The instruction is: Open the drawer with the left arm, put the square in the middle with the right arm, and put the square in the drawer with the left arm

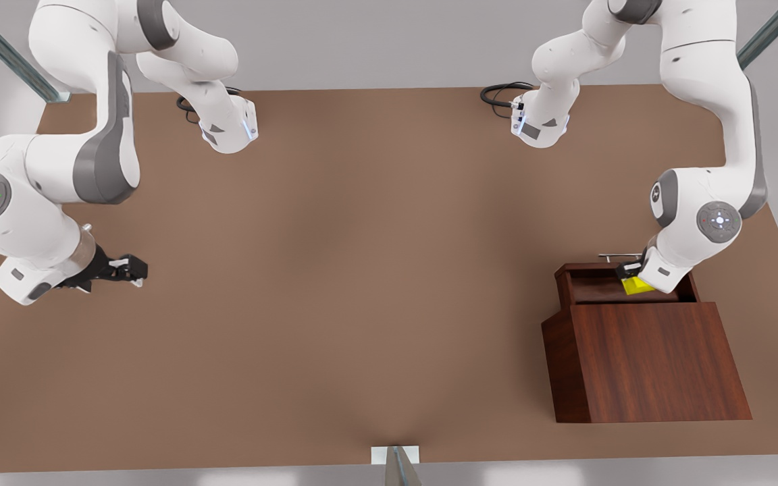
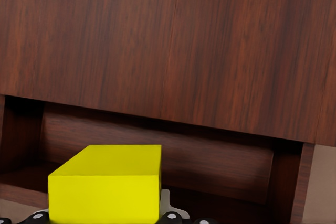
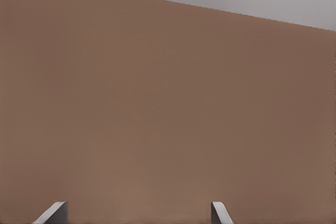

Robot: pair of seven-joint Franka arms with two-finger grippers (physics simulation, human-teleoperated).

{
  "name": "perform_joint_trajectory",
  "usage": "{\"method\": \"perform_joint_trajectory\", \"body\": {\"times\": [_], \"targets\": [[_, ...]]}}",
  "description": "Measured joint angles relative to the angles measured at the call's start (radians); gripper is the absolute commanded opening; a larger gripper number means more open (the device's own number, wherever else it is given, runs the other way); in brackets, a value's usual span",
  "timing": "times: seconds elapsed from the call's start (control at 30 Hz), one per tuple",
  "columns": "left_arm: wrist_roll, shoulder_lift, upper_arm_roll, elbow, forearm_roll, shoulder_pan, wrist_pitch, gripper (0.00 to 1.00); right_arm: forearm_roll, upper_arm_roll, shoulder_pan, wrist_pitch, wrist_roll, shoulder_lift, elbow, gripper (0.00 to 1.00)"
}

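Inside the pulled-out drawer (image 1: 588,287) on the front view's right, the square (image 1: 637,286), a plain bright yellow cube, is gripped by the left gripper (image 1: 632,275) above the tray floor, beside the silver handle (image 1: 620,256). Far off on the front view's left, the right gripper (image 1: 134,268) waits over the bare tabletop (image 1: 362,270), fingers (image 3: 52,213) spread apart and holding nothing.

tabletop (image 1: 362,270): open mid-span | cabinet (image 1: 645,364) blocks front view's right | drawer (image 1: 595,287): open-topped, left hand (image 1: 629,272) inside
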Motion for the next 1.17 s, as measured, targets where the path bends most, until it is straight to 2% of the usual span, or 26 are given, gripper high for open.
{"method": "perform_joint_trajectory", "body": {"times": [0.47, 0.5, 0.77, 0.83, 0.93, 1.03, 1.17], "targets": [[-0.002, 0.019, 0.024, 0.023, 0.000, -0.001, -0.002, 0.77, -0.071, 0.011, 0.053, -0.083, 0.079, -0.014, -0.002, 1.00], [0.000, 0.019, 0.024, 0.023, -0.001, 0.000, -0.003, 1.00, -0.071, 0.011, 0.053, -0.083, 0.079, -0.014, -0.002, 1.00], [-0.018, 0.008, 0.017, 0.057, -0.004, 0.000, -0.024, 1.00, -0.070, 0.010, 0.058, -0.083, 0.079, -0.016, -0.001, 1.00], [-0.005, 0.007, -0.049, 0.190, -0.014, -0.006, -0.177, 1.00, -0.061, 0.002, 0.052, -0.082, 0.092, -0.015, 0.002, 1.00], [0.020, -0.024, -0.067, 0.402, -0.084, -0.009, -0.469, 1.00, 0.018, 0.003, 0.037, -0.083, 0.229, -0.015, 0.024, 1.00], [0.096, -0.132, -0.056, 0.409, -0.138, -0.025, -0.521, 1.00, 0.073, 0.001, 0.014, -0.105, 0.231, -0.020, 0.025, 1.00], [0.109, -0.146, -0.054, 0.406, -0.170, -0.044, -0.522, 1.00, 0.073, 0.002, 0.016, -0.106, 0.231, -0.021, 0.025, 1.00]]}}
